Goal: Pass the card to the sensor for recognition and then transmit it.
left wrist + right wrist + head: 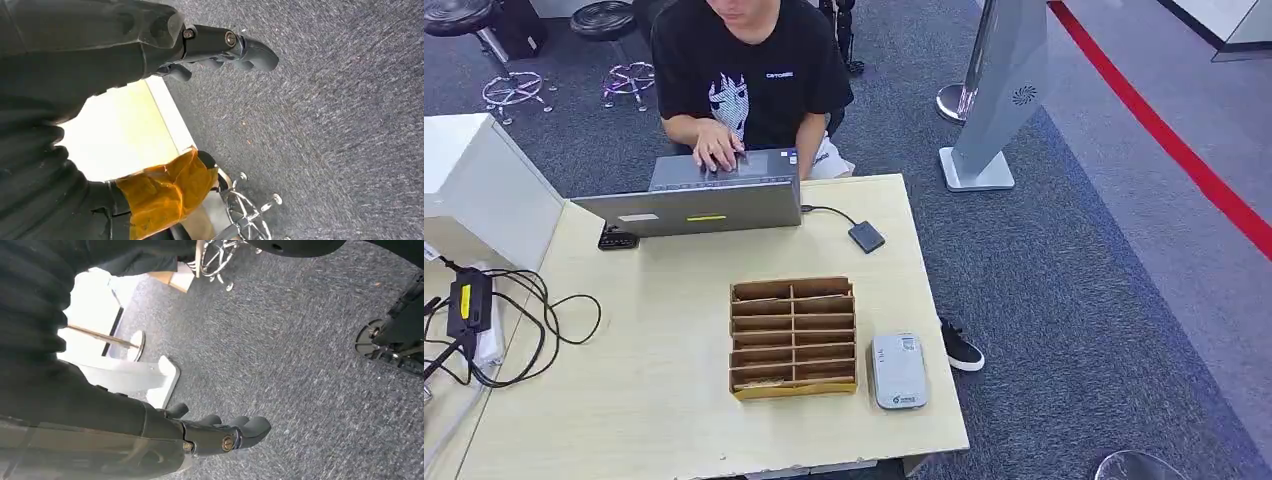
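A light wooden table [664, 350] carries an open grey laptop [694, 200], a black adapter [866, 237], a divided cardboard organizer [793, 337] with a grey card reader [898, 370] just beside it, and tangled black cables [524, 320].

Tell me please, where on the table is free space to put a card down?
Bare wood lies between the laptop and the cardboard organizer, and left of the organizer up to the black cables. It is crowded at the right front, where the grey sensor sits close beside the organizer.
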Tool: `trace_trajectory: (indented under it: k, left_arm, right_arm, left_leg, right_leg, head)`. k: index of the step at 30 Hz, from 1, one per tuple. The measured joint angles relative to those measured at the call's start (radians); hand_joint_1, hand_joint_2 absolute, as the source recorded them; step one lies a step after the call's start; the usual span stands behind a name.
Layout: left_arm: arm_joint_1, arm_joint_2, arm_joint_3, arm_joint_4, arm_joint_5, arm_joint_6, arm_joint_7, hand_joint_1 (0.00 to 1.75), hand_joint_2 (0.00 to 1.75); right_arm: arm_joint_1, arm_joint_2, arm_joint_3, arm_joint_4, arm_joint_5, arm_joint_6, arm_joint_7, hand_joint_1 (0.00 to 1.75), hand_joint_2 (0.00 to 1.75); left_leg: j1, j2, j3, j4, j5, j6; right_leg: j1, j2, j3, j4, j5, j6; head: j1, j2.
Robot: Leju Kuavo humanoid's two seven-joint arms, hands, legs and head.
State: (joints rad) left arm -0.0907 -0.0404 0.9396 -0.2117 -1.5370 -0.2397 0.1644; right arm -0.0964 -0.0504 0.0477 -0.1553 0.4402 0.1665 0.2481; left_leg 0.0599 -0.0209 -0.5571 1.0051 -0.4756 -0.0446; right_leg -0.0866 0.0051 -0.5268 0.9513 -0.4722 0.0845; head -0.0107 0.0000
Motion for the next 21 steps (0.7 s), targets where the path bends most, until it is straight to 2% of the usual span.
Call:
trace_trajectory:
  k: [1, 2, 3, 5, 8, 9, 12, 15, 16, 17, 18, 19, 20, 21]
  left_arm:
    - [0.000, 0.000, 0.000, 0.000, 0.000, 0.010, 0.000, 0.26, 1.75]
    - [0.000, -0.002, 0.000, 0.000, 0.000, 0.021, 0.003, 0.26, 1.75]
    - [0.000, -0.003, 0.000, 0.000, 0.000, 0.044, 0.016, 0.00, 1.75]
    - [0.000, -0.004, 0.000, 0.000, 0.002, 0.112, 0.051, 0.00, 1.75]
    - [0.000, 0.005, 0.001, 0.000, 0.011, 0.177, 0.083, 0.00, 1.75]
    - [0.000, 0.011, 0.002, 0.000, 0.013, 0.176, 0.086, 1.75, 1.75]
    - [0.000, 0.021, 0.003, 0.000, 0.016, 0.105, 0.066, 1.75, 1.75]
    - [0.000, 0.020, 0.003, 0.000, 0.002, -0.034, 0.028, 1.75, 1.75]
    - [0.000, 0.015, 0.003, 0.001, 0.001, -0.066, 0.024, 1.75, 1.75]
    - [0.001, 0.008, 0.003, 0.001, 0.000, -0.072, 0.024, 1.75, 1.75]
    - [0.002, 0.000, 0.003, 0.001, 0.000, -0.062, 0.027, 1.45, 1.75]
    - [0.002, -0.008, 0.003, 0.001, 0.000, -0.035, 0.033, 0.00, 1.75]
    - [0.002, -0.014, 0.003, 0.002, 0.000, -0.002, 0.039, 0.00, 1.75]
    - [0.002, -0.015, 0.003, 0.002, 0.000, 0.021, 0.045, 0.00, 1.75]
  right_arm:
    - [0.000, 0.000, 0.000, 0.000, 0.000, -0.024, -0.013, 0.00, 1.75]
    - [-0.001, 0.000, 0.000, 0.000, 0.000, -0.051, -0.021, 0.00, 1.75]
    - [-0.002, 0.000, 0.000, 0.000, 0.005, -0.073, -0.015, 0.00, 1.75]
    - [-0.004, 0.000, 0.000, 0.000, 0.010, -0.197, 0.021, 0.00, 1.75]
    - [-0.007, -0.016, -0.005, 0.000, -0.009, -0.310, 0.042, 0.00, 1.75]
    - [-0.007, -0.023, -0.010, 0.000, -0.019, -0.307, 0.038, 1.75, 1.75]
    - [-0.006, -0.036, -0.020, 0.000, -0.032, -0.208, 0.007, 1.75, 1.75]
    - [-0.007, -0.035, -0.014, 0.000, 0.012, -0.036, -0.033, 1.75, 1.75]
    - [-0.006, -0.031, -0.007, 0.000, 0.029, -0.037, -0.028, 1.75, 1.75]
    - [-0.007, -0.026, -0.002, 0.000, 0.040, -0.069, -0.017, 1.75, 1.75]
    - [-0.007, -0.018, 0.002, 0.000, 0.044, -0.103, -0.004, 1.62, 1.75]
    - [-0.007, -0.012, 0.004, 0.000, 0.038, -0.158, 0.007, 0.00, 1.75]
    - [-0.008, -0.008, 0.004, -0.001, 0.034, -0.219, 0.012, 0.00, 1.75]
    - [-0.011, -0.009, 0.004, -0.001, 0.030, -0.247, 0.014, 0.00, 1.75]
  left_leg:
    - [0.000, 0.000, 0.000, 0.000, 0.000, 0.000]
    - [0.000, 0.000, 0.000, 0.000, 0.000, 0.000]
    - [0.000, 0.000, 0.000, 0.000, 0.000, 0.000]
    - [0.000, 0.000, 0.000, 0.000, 0.000, 0.000]
    - [0.000, 0.000, 0.000, 0.000, 0.000, 0.000]
    - [0.000, 0.000, 0.000, 0.000, 0.000, 0.000]
    - [0.000, 0.000, 0.000, 0.000, 0.000, 0.000]
    - [0.000, 0.000, 0.000, 0.000, 0.000, 0.000]
    - [0.000, 0.000, 0.000, 0.000, 0.000, 0.000]
    - [0.000, 0.000, 0.000, 0.000, 0.000, 0.000]
    - [0.000, 0.000, 0.000, 0.000, 0.000, 0.000]
    - [0.000, 0.000, 0.000, 0.000, 0.000, 0.000]
    - [0.000, 0.000, 0.000, 0.000, 0.000, 0.000]
    - [0.000, 0.000, 0.000, 0.000, 0.000, 0.000]
  right_leg:
    - [0.000, 0.000, 0.000, 0.000, 0.000, 0.000]
    - [0.000, 0.000, 0.000, 0.000, 0.000, 0.000]
    - [0.000, 0.000, 0.000, 0.000, 0.000, 0.000]
    - [0.000, 0.000, 0.000, 0.000, 0.000, 0.000]
    - [0.000, 0.000, 0.000, 0.000, 0.000, 0.000]
    - [0.000, 0.000, 0.000, 0.000, 0.000, 0.000]
    - [0.000, 0.000, 0.000, 0.000, 0.000, 0.000]
    - [0.000, 0.000, 0.000, 0.000, 0.000, 0.000]
    - [0.000, 0.000, 0.000, 0.000, 0.000, 0.000]
    - [0.000, 0.000, 0.000, 0.000, 0.000, 0.000]
    - [0.000, 0.000, 0.000, 0.000, 0.000, 0.000]
    - [0.000, 0.000, 0.000, 0.000, 0.000, 0.000]
    - [0.000, 0.000, 0.000, 0.000, 0.000, 0.000]
    - [0.000, 0.000, 0.000, 0.000, 0.000, 0.000]
  head:
    - [0.000, 0.000]
    - [0.000, 0.000]
    - [0.000, 0.000]
    - [0.000, 0.000]
    - [0.000, 0.000]
    - [0.000, 0.000]
    - [0.000, 0.000]
    - [0.000, 0.000]
    - [0.000, 0.000]
    - [0.000, 0.000]
    - [0.000, 0.000]
    - [0.000, 0.000]
    - [0.001, 0.000]
    - [0.000, 0.000]
